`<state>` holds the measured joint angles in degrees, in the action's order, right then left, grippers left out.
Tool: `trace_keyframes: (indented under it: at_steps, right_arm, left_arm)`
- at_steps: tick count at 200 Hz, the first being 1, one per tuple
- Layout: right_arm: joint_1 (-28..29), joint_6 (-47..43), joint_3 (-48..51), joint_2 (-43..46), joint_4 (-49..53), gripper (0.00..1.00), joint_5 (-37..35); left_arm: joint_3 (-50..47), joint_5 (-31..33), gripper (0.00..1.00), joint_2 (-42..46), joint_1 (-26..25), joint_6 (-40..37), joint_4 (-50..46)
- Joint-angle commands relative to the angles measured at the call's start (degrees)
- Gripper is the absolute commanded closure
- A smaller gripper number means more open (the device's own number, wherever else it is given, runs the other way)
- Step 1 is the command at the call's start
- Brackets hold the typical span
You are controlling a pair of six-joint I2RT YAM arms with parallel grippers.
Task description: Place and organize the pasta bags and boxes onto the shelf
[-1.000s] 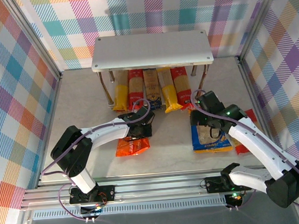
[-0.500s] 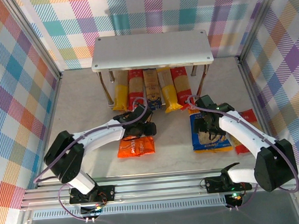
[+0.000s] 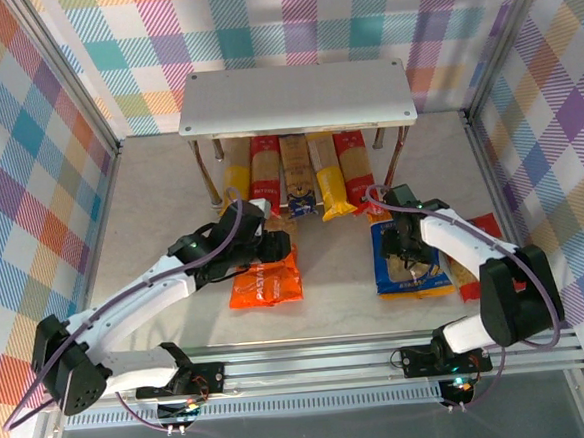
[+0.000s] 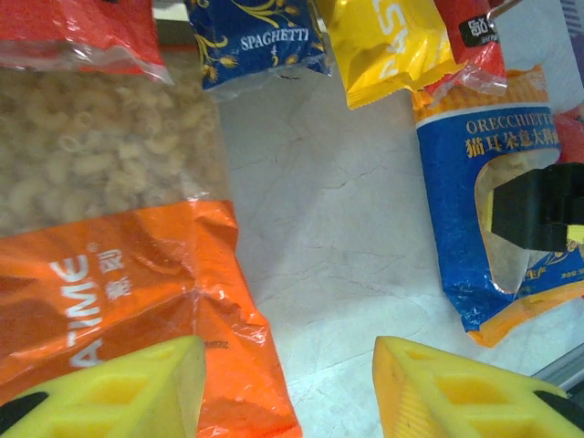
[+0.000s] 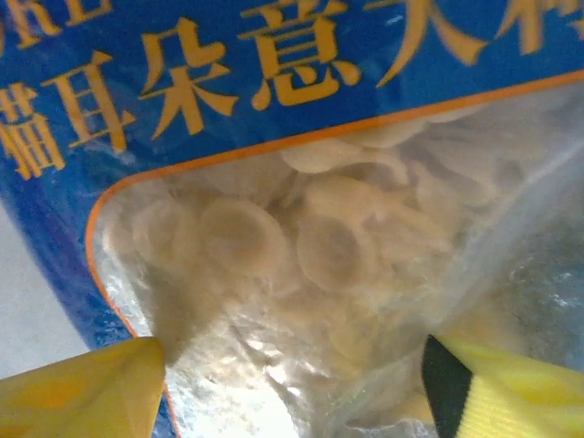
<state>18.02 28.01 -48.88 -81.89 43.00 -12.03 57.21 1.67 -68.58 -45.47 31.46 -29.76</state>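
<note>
Your left gripper [image 3: 274,246] hangs open over the far end of the orange bag [image 3: 265,286]. Its yellow fingers [image 4: 119,388] are spread, with the bag's edge between them and nothing clamped. Further back, the five spaghetti packs [image 3: 299,173] lie side by side under the shelf [image 3: 293,97], near ends poking out, so that part looks done. The shelf's top board is bare. Your right gripper [image 3: 404,239] is open too, pressed low over the blue bag [image 3: 411,276], straddling its clear window. The red bag [image 3: 489,227] lies just beyond it. All three bags are on the table and, by my reckoning, remain to be shelved.
</note>
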Motion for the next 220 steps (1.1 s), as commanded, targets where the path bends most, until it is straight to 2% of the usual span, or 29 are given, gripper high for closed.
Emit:
trace_keyframes:
  at_steps: [1, 52, 76, 135, 165, 220]
  right_arm:
    - [-0.25, -0.24, 1.19, -0.99, -2.60, 0.42, 3.52]
    - [-0.16, -0.25, 3.98, 0.78, -4.55, 0.86, 10.60]
    - [0.52, 0.51, 5.32, 4.00, -4.02, 1.00, 13.09]
    - [6.25, 2.22, 4.08, 10.98, -1.95, 1.00, 17.41]
    - [10.13, 3.72, 2.87, 8.62, -4.74, 1.00, 21.57]
    - [17.82, 5.54, -2.37, -0.06, -9.59, 1.00, 20.12]
  left_arm:
    - [1.46, 4.19, 0.48, 2.49, -0.58, -2.05, -4.79]
    - [1.14, 6.66, 0.46, 4.14, -0.19, -2.52, -6.46]
    - [1.33, 6.98, 0.46, 4.24, 0.15, -2.72, -6.71]
    - [1.72, 7.66, 0.45, 4.65, 0.97, -3.16, -6.98]
    - [1.68, 7.95, 0.44, 4.95, 1.25, -3.26, -7.41]
    - [1.37, 8.52, 0.43, 6.58, 2.01, -3.47, -8.45]
